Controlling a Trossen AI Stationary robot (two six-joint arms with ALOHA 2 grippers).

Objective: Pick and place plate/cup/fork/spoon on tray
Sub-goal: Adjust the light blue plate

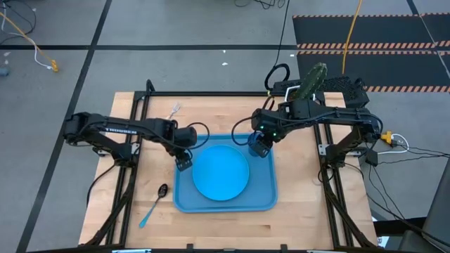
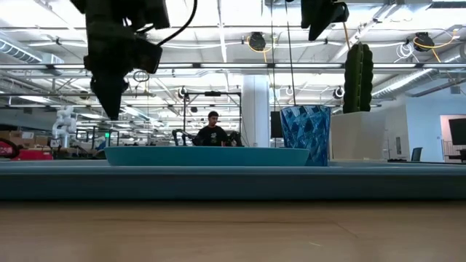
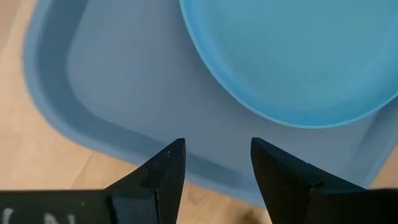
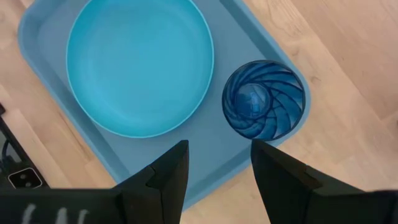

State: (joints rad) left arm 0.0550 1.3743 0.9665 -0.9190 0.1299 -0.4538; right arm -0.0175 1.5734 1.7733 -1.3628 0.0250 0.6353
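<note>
The sky-blue plate (image 1: 220,172) lies flat in the blue tray (image 1: 184,200). The dark-blue cup (image 4: 264,99) stands upright in the tray's far right corner. My right gripper (image 4: 217,165) is open and empty, above the cup (image 1: 257,146) and clear of it; the low view shows it high over the cup (image 2: 306,135). My left gripper (image 3: 217,158) is open and empty above the tray's left rim (image 3: 56,99), beside the plate (image 3: 298,56). The spoon (image 1: 153,204) lies on the table, left of the tray's near corner. The fork (image 1: 174,109) lies on the table at the far left.
A cactus (image 1: 309,81) in a white pot (image 2: 357,135) stands at the table's far right, behind the cup. Bare wood lies near the table's front edge (image 1: 232,232). A person (image 2: 212,131) sits in the room beyond the table.
</note>
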